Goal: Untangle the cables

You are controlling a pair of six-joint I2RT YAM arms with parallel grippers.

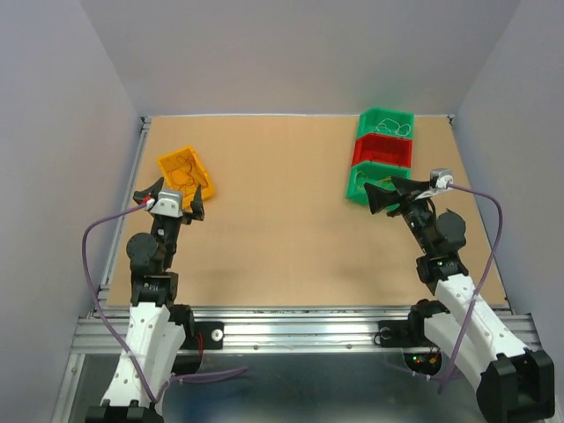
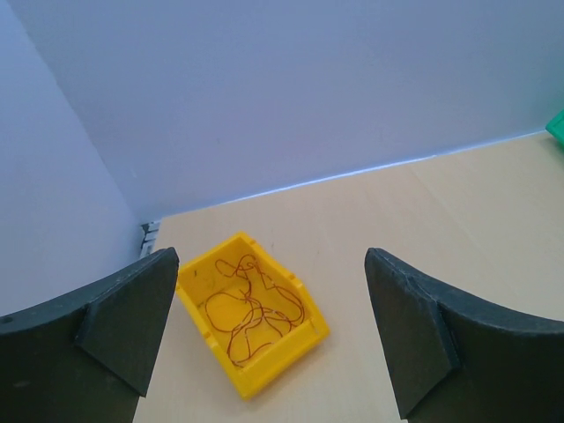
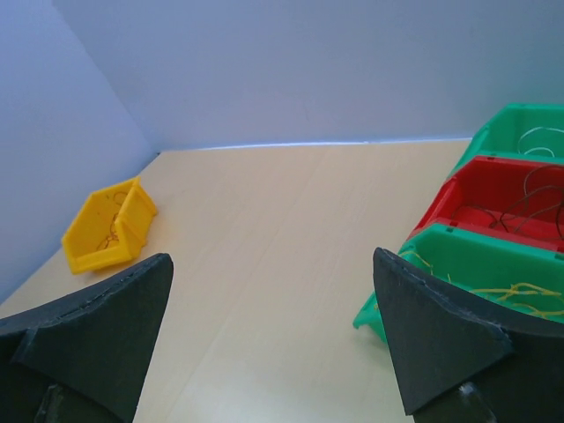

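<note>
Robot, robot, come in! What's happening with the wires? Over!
Left gripper and right gripper open, empty. Reddish cables curled in yellow bin. Nothing blocking them, over.

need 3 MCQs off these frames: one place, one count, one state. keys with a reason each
1. Where is the yellow bin?
A) far left, ahead of the left gripper
B) dead centre
C) right edge

2. How many bins line the right side?
A) two
B) three
C) four

3. The right gripper is:
A) shut on a wire
B) open and empty
C) shut on a bin

Key:
1 A, the left wrist view looks straight at it.
2 B, the far green bin, red bin and near green bin sit in a row.
3 B, its jaws stand wide apart with nothing between them.
</note>
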